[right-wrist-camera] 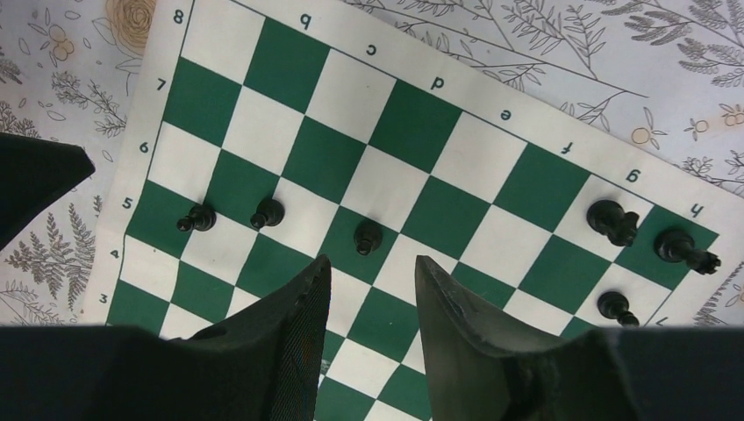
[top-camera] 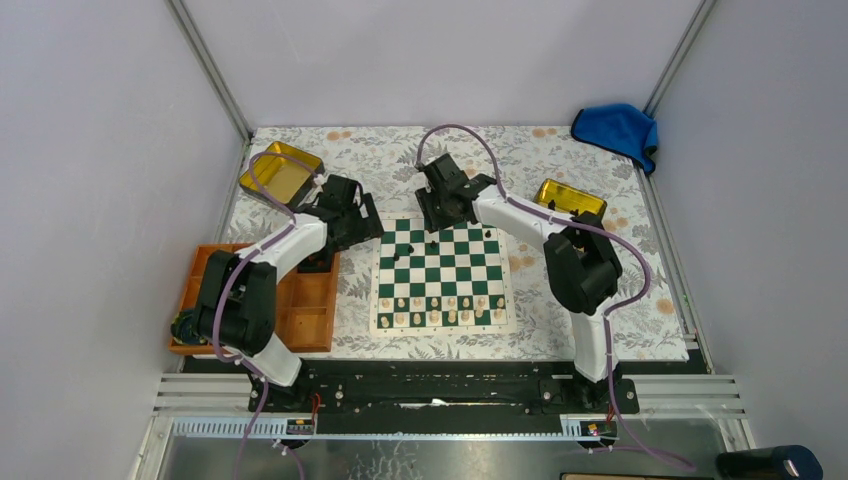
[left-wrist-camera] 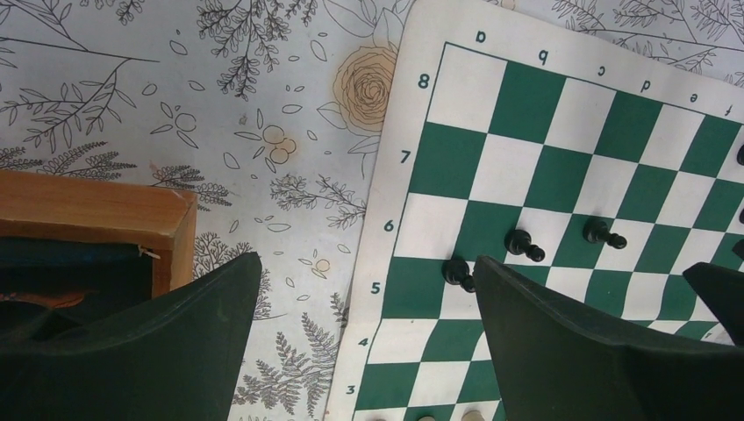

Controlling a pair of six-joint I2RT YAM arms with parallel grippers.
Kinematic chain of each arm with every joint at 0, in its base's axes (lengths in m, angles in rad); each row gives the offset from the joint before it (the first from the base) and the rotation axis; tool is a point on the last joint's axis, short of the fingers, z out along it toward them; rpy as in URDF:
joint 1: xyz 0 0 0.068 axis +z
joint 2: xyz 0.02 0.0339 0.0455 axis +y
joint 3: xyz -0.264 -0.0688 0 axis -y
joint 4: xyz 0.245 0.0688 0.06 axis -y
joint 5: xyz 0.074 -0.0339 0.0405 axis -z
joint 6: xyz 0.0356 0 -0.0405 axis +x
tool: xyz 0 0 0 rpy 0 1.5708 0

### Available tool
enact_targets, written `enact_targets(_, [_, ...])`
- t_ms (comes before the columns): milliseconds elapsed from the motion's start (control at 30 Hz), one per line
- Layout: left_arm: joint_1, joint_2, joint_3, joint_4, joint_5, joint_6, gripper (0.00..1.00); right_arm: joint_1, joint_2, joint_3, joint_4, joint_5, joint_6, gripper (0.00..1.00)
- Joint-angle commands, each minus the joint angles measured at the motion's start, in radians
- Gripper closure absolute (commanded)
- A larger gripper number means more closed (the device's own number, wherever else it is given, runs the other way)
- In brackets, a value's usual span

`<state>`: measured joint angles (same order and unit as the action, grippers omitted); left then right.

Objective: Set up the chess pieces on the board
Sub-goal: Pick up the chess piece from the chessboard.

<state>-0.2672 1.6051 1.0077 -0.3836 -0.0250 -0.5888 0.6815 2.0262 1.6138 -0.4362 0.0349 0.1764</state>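
Our right gripper (right-wrist-camera: 371,267), its fingers narrowly parted and empty, hangs just short of one of six small black chess pieces (right-wrist-camera: 368,237) on the flat green-and-white chessboard (right-wrist-camera: 412,123), lettered b–h and numbered 3–8. Our left gripper (left-wrist-camera: 364,272) gapes wide, empty.

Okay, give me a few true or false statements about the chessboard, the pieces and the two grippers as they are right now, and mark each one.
1. The cream-coloured chess pieces stand in the two rows of the green-and-white chessboard nearest the arms' bases. True.
2. Six small black chess pieces show on the board in the right wrist view. True.
3. The right gripper grips one of them. False: its jaws are apart with nothing between them.
4. The left gripper is shut. False: its fingers stand wide apart.
5. The blue cloth lies on the board. False: it lies off the board, at the far right corner.
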Motion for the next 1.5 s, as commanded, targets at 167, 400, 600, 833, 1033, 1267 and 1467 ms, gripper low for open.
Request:
enact_targets(167, [0.004, -0.050, -0.025, 0.040, 0.010, -0.015, 0.01, 0.019, 0.042, 0.018, -0.026, -0.031, -0.003, 0.53])
enact_targets(400, [0.004, -0.055, -0.031, 0.039, 0.011, -0.018, 0.01, 0.021, 0.061, 0.002, -0.010, -0.033, -0.003, 0.54])
enact_targets(600, [0.005, -0.057, -0.036, 0.039, 0.013, -0.019, 0.01, 0.021, 0.083, 0.013, -0.003, -0.058, -0.004, 0.55])
enact_targets(833, [0.004, -0.064, -0.040, 0.038, 0.009, -0.019, 0.01, 0.021, 0.105, 0.020, -0.005, -0.067, -0.007, 0.57])
enact_targets(1033, [0.004, -0.060, -0.034, 0.036, 0.012, -0.020, 0.01, 0.021, 0.112, 0.015, -0.003, -0.067, -0.008, 0.62])
enact_targets(1267, [0.004, -0.055, -0.027, 0.035, 0.013, -0.018, 0.01, 0.021, 0.123, 0.020, -0.007, -0.066, -0.014, 0.68])
enact_targets(1467, [0.003, -0.050, -0.025, 0.034, 0.013, -0.017, 0.01, 0.021, 0.137, 0.037, -0.021, -0.060, -0.022, 0.74])
